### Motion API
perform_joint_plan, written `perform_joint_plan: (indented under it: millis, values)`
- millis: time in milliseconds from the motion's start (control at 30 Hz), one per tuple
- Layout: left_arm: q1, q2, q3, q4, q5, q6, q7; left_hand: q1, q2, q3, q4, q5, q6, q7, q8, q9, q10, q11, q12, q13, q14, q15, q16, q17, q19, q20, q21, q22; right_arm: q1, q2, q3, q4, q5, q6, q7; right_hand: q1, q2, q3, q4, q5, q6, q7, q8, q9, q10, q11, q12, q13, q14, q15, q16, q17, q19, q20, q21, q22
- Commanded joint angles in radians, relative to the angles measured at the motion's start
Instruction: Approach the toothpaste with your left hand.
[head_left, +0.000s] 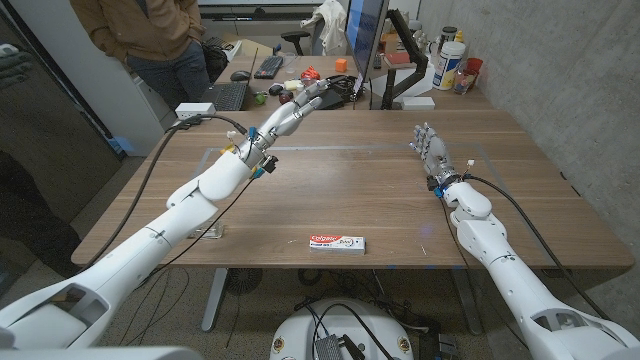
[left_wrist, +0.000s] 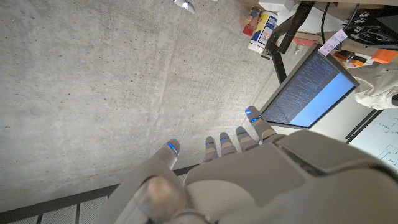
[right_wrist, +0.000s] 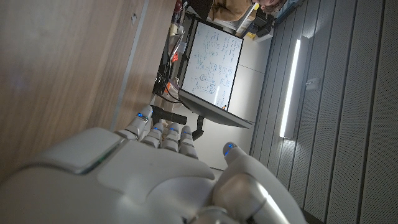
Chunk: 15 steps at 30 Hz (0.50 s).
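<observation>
A white and red toothpaste box (head_left: 337, 242) lies flat near the table's front edge, about in the middle. My left hand (head_left: 297, 108) is raised over the far left part of the table, fingers stretched out and apart toward the back, holding nothing; it is far from the box. The left wrist view shows the back of that left hand (left_wrist: 249, 168) with its fingertips (left_wrist: 172, 147) pointing at a concrete surface. My right hand (head_left: 430, 148) is held level above the right side of the table, fingers straight and together, empty. In the right wrist view the right hand (right_wrist: 143, 174) shows beside the wooden table (right_wrist: 56, 68).
A person (head_left: 150, 35) stands behind the table's far left corner. A second desk behind holds keyboards (head_left: 228, 95), a monitor (head_left: 365, 30) and bottles (head_left: 448, 65). A small white box (head_left: 195, 109) sits at the far left edge. A black cable (head_left: 160, 160) runs along my left arm.
</observation>
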<state>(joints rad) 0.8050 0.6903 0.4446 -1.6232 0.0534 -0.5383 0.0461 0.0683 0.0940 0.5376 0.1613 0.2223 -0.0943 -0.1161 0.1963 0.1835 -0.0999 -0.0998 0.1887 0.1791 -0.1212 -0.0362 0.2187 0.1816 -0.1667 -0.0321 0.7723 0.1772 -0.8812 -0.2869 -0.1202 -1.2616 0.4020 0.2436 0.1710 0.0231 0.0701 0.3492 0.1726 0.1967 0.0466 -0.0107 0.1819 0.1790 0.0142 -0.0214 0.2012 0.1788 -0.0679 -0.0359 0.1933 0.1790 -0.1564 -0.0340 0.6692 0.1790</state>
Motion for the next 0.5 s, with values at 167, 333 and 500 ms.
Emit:
perform_joint_plan:
  millis: [167,333,500]
  values:
    - [0.009,0.017,-0.013,-0.041,0.076,-0.025,0.01,0.01,0.032,-0.001,-0.003,0.008,0.011,-0.006,-0.001,0.001,0.013,-0.005,0.004,0.003,0.008,-0.045,-0.005,-0.001,-0.029,-0.052,-0.003,0.002,-0.001,0.002,-0.003,0.001,-0.004,0.003,-0.006,-0.005,0.098,-0.003,-0.002,0.005,0.006,0.001,0.009,0.005,0.008,-0.005,0.006,0.004,-0.003,-0.021,0.001,0.002,0.0,-0.08,-0.002,0.003]
    - [0.01,0.021,-0.016,-0.048,0.084,-0.03,0.007,0.012,0.033,-0.001,-0.004,0.009,0.012,-0.007,-0.001,0.001,0.015,-0.004,0.004,0.003,0.01,-0.046,-0.005,-0.001,-0.029,-0.05,-0.005,0.002,0.0,0.003,-0.004,0.001,-0.004,0.003,-0.007,-0.006,0.098,-0.003,-0.002,0.005,0.006,0.001,0.009,0.005,0.009,-0.005,0.006,0.004,-0.003,-0.02,0.001,0.002,-0.001,-0.081,-0.003,0.003]
    - [0.011,0.026,-0.02,-0.058,0.109,-0.037,0.011,0.013,0.033,-0.001,-0.004,0.009,0.012,-0.006,-0.001,0.001,0.017,-0.004,0.004,0.003,0.012,-0.045,-0.006,-0.001,-0.029,-0.049,-0.006,0.002,0.003,0.004,-0.006,0.005,-0.006,0.005,-0.007,-0.006,0.098,-0.003,-0.002,0.005,0.006,0.001,0.009,0.005,0.009,-0.005,0.006,0.004,-0.003,-0.021,0.001,0.002,-0.001,-0.081,-0.005,0.003]
